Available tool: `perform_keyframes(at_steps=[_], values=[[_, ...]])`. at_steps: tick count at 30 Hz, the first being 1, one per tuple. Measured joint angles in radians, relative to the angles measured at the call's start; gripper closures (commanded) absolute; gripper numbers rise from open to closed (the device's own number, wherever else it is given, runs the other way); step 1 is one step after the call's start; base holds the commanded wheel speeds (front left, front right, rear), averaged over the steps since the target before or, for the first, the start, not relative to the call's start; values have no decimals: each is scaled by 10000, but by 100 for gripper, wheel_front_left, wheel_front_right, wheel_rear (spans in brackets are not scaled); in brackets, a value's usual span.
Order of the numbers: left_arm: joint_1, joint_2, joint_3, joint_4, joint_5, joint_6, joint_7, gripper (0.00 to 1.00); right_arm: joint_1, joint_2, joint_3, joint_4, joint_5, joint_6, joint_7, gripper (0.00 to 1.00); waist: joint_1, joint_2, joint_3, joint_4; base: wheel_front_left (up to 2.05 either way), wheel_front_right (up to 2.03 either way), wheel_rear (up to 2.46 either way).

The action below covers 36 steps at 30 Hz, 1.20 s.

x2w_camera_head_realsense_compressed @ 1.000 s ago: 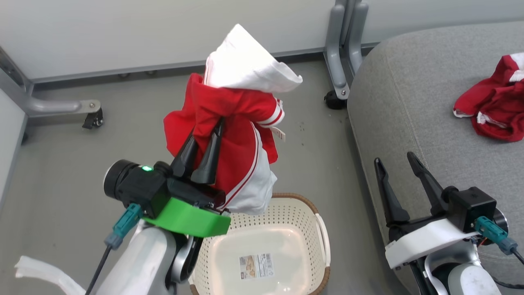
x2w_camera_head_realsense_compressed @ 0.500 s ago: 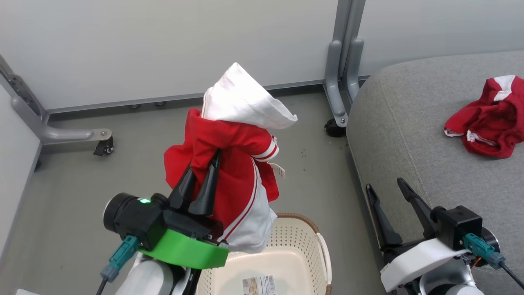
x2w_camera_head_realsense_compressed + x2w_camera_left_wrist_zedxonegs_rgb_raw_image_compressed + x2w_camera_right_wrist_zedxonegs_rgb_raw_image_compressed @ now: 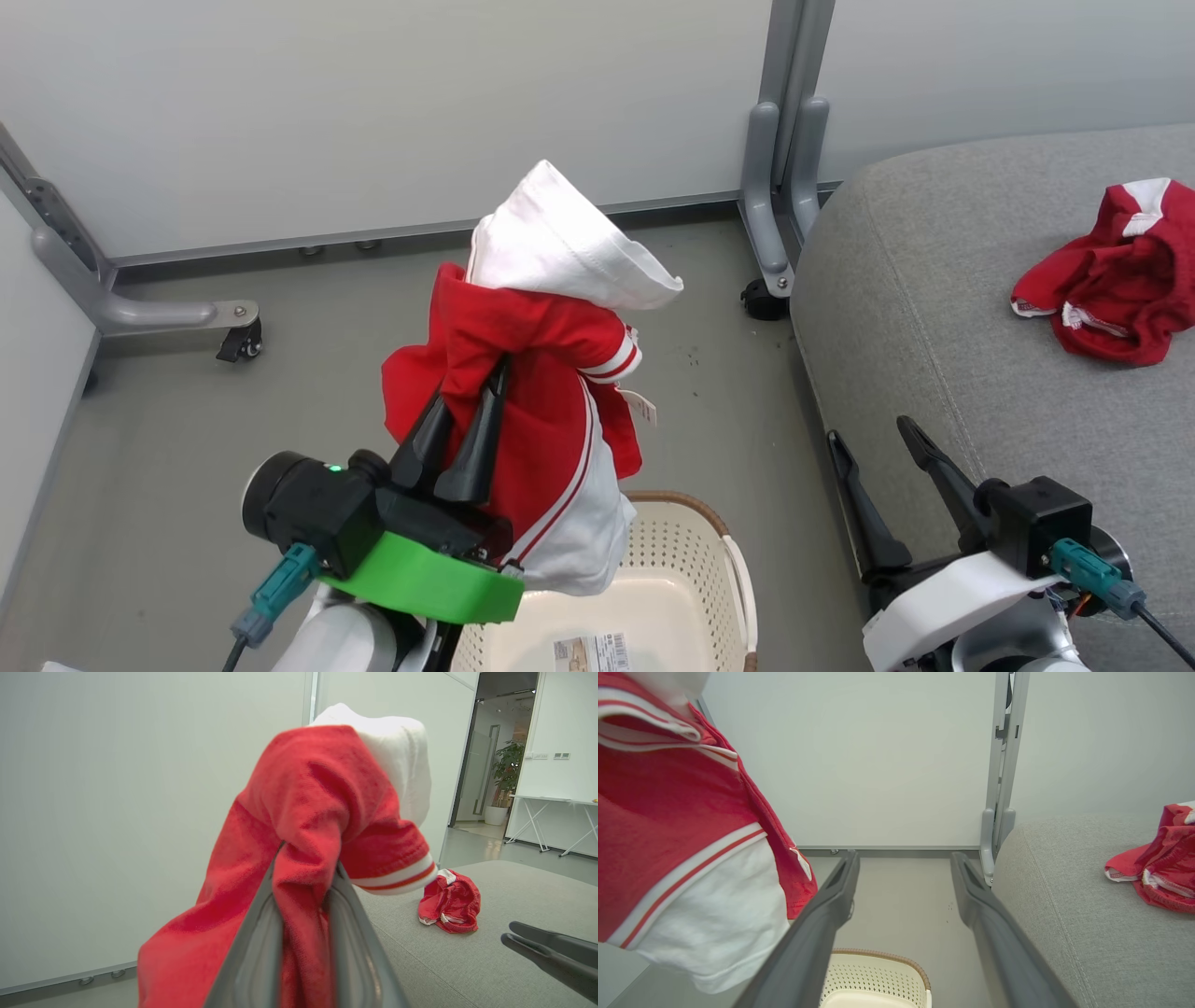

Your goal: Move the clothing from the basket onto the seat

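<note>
My left gripper is shut on a red top with white panels and stripes, held high above the cream basket. In the left wrist view the fingers pinch a fold of that top. The basket's inside shows a paper label and no garment. Red shorts lie crumpled on the grey seat at the right. Low beside the seat's near edge my right gripper stands open with nothing between its fingers; the shorts lie to its right.
A grey metal partition post with a caster foot stands between the floor and the seat's corner. Another caster leg sits at the left by the white wall. Grey floor stretches between them. Through a doorway, a plant and a white table.
The head camera tilted up, so the basket slid down the picture. The left gripper still holds the top raised, shifted slightly right. The right gripper stays open and low.
</note>
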Motion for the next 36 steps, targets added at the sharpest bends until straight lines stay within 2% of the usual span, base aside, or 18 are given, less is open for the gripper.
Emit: perform_keyframes(at_steps=[5, 9, 15, 23, 31, 36], values=[[-2, 13, -40, -4, -58, -4, 17, 100, -1, -2, 79, -2, 17, 0, -4, 0, 0, 0, 26, -6, 0, 0, 0], [-11, 31, -82, -44, -59, -4, 31, 100, -80, -15, 625, -2, 29, 0, 8, 0, 0, 0, 61, 8, 0, 0, 0], [-58, 38, -201, -127, -59, -15, 73, 100, -936, -573, 2311, 119, 454, 0, 134, 0, 0, 0, 185, 82, 0, 0, 0], [-229, -56, -447, -136, -54, -105, 105, 100, -2885, -1198, 4652, 738, 1513, 0, -12, 0, 0, 0, 381, 332, 0, 0, 0], [-368, -151, -711, -96, 10, -205, 163, 100, -4578, -1346, 6291, 1825, 2638, 0, -422, 0, 0, 0, 489, 592, 0, 0, 0], [-452, -205, -865, -96, 12, -267, 176, 100, -5278, -1266, 6880, 2619, 2997, 0, -725, 0, 0, 0, 503, 706, 0, 0, 0]])
